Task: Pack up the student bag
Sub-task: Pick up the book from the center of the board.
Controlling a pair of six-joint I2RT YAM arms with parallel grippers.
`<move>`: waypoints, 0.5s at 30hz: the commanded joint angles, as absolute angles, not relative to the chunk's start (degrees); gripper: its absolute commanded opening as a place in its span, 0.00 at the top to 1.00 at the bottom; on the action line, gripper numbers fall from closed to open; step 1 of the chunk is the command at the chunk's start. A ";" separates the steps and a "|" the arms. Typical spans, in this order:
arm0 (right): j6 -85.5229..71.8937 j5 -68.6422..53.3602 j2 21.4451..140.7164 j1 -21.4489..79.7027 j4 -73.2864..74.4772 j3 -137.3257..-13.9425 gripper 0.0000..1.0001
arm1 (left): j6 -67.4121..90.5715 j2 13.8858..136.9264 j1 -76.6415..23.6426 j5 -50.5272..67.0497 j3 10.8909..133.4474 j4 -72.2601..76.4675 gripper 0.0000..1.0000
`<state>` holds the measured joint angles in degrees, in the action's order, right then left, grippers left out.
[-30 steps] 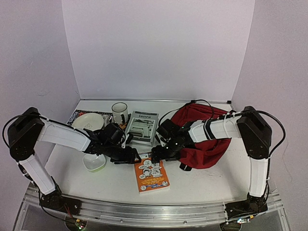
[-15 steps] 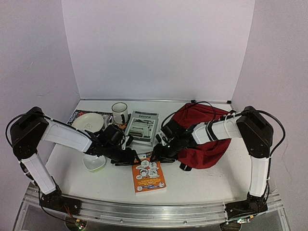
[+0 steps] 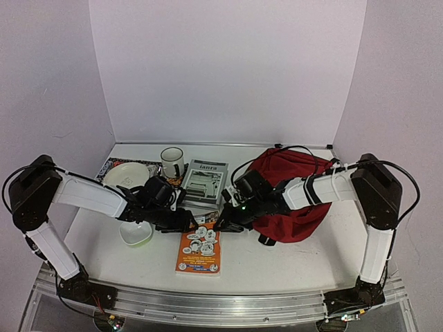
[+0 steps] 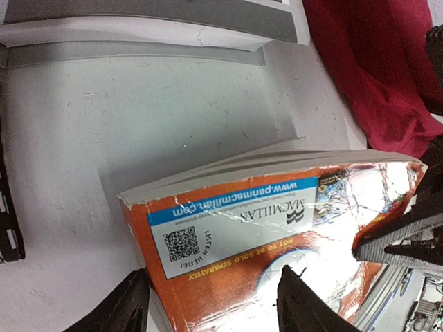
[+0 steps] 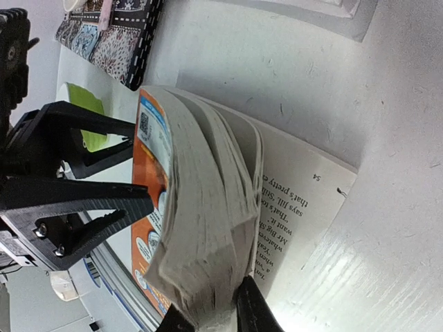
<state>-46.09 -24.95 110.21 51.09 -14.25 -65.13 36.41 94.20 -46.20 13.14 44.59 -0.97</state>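
Note:
The student bag [image 3: 294,200], dark red with black straps, lies at the right of the table. An orange paperback book [image 3: 199,249] lies in front of it, its far edge raised. My right gripper [image 3: 223,223] is shut on that edge, and in the right wrist view its fingertips [image 5: 252,311] pinch a thick block of pages [image 5: 201,228] while a lower printed page stays on the table. My left gripper [image 3: 185,221] is open at the book's left far corner. One of its fingers [image 4: 304,304] is over the cover [image 4: 277,228], the other beside the book.
A grey book [image 3: 204,183] lies behind the orange one. A white mug [image 3: 172,161], a white plate [image 3: 127,174] and a patterned pouch [image 5: 111,34] sit at the back left. A white bowl [image 3: 135,234] with a green outside stands under my left arm.
The orange book has slid left and turned. My right gripper has closed on its far edge and lifted the pages. The left gripper has stayed open beside it.

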 commanded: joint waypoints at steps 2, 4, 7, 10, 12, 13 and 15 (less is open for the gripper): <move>-49.04 -27.33 107.48 52.13 -21.91 -64.47 0.99 | 36.04 87.57 -46.59 12.23 43.33 5.60 0.34; -49.82 -26.56 106.38 52.11 -23.09 -63.94 1.00 | 36.42 85.01 -46.35 11.14 42.44 5.60 0.33; -50.88 -25.35 103.99 52.03 -25.83 -62.72 1.00 | 37.68 79.68 -46.04 8.25 40.48 5.56 0.29; -52.13 -22.29 100.26 52.02 -28.84 -60.98 1.00 | 39.18 73.60 -45.90 4.54 38.12 6.09 0.22; -52.80 -20.18 97.70 51.97 -30.76 -59.68 1.00 | 40.13 70.04 -45.88 2.72 36.46 6.86 0.17; -53.31 -18.89 96.26 51.93 -32.25 -58.81 1.00 | 40.79 68.34 -45.93 2.16 35.91 7.34 0.13; -54.32 -17.24 93.93 51.84 -35.43 -57.44 1.00 | 42.02 66.06 -45.90 1.26 34.56 8.22 0.07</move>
